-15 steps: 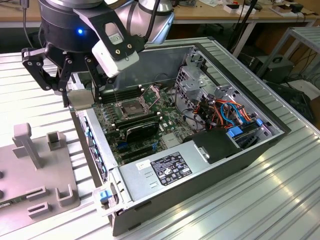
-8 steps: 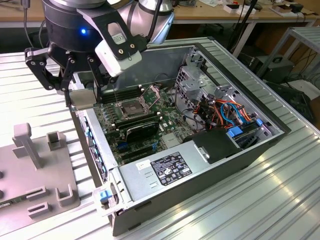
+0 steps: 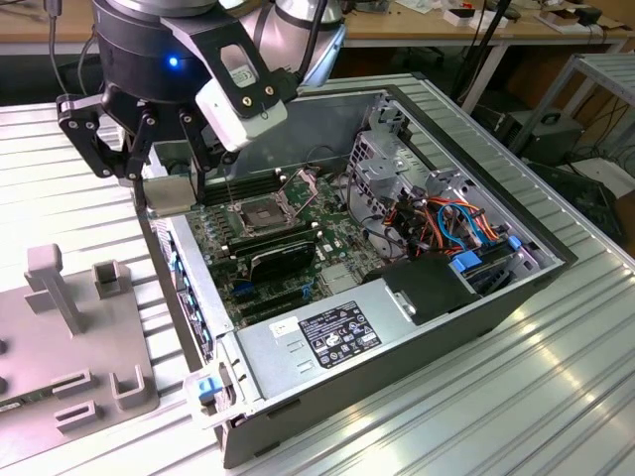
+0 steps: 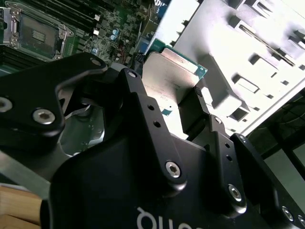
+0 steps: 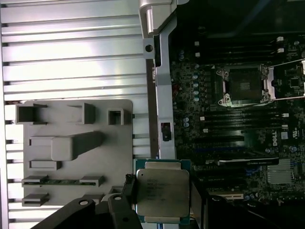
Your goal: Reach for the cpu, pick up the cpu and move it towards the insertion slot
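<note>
The cpu (image 3: 170, 194), a thin square chip with a pale metal face, hangs in the air with my gripper (image 3: 169, 190) shut on its two opposite edges. It is over the open computer case's wall on the exterior view's left, higher than the insertion slot (image 3: 256, 213). The slot is a silver-framed socket with a dark centre on the green board, its load plate raised. Both wrist views show the cpu (image 5: 162, 191) (image 4: 167, 78) between the black fingers (image 5: 127, 190), with the insertion slot (image 5: 243, 85) (image 4: 35, 31) some way off.
A grey fixture plate (image 3: 60, 337) (image 5: 71, 143) with upright holders lies on the ribbed metal table outside the case. Inside the case are a black ribbed card (image 3: 283, 256), memory slots, a power supply (image 3: 327, 337) and a drive cage with coloured cables (image 3: 446, 223).
</note>
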You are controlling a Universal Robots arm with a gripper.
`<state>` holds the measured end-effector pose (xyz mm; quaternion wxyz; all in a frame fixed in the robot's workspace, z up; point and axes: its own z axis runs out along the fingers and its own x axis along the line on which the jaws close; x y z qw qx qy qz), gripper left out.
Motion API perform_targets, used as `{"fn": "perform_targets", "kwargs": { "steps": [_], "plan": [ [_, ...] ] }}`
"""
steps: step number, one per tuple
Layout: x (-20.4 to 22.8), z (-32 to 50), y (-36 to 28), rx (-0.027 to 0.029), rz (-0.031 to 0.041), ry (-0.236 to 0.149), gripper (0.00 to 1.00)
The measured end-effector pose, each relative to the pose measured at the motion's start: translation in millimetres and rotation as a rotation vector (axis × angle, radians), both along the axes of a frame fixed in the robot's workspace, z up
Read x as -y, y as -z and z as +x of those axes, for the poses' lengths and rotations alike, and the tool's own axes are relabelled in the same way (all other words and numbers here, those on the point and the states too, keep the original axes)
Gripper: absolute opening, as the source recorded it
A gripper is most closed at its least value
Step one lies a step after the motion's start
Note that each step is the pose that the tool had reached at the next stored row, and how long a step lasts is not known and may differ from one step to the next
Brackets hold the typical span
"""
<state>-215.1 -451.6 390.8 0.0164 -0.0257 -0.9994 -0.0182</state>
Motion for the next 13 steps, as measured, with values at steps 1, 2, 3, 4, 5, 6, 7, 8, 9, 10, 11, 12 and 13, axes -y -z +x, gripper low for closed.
{"fn": "perform_targets", "kwargs": {
  "steps": [1,2,3,4,5,6,7,8,9,10,11,12,13],
  "plan": [
    [0.0,0.5,0.0,0.0001,0.0,0.0,0.55],
    [0.0,1.4,0.0,0.0,0.0,0.0,0.55],
    [0.0,2.0,0.0,0.0,0.0,0.0,0.55],
    [0.0,2.5,0.0,0.0001,0.0,0.0,0.55],
    [0.0,3.3,0.1,0.0001,0.0,0.0,0.55],
    [0.0,3.8,0.0,0.0,0.0,0.0,0.55],
    [0.0,4.5,0.0,0.0,-0.0001,0.0,0.55],
    [0.0,5.1,0.1,0.0,0.0,0.0,0.55],
    [0.0,6.0,0.1,0.0,0.0,0.0,0.55],
    [0.0,6.5,0.0,0.0,0.0,0.0,0.55],
    [0.0,7.2,0.1,0.0,0.0,0.0,0.55],
    [0.0,7.8,0.1,0.0,0.0,0.0,0.55],
    [0.0,8.9,0.1,0.0,0.0,0.0,0.55]
  ]
}}
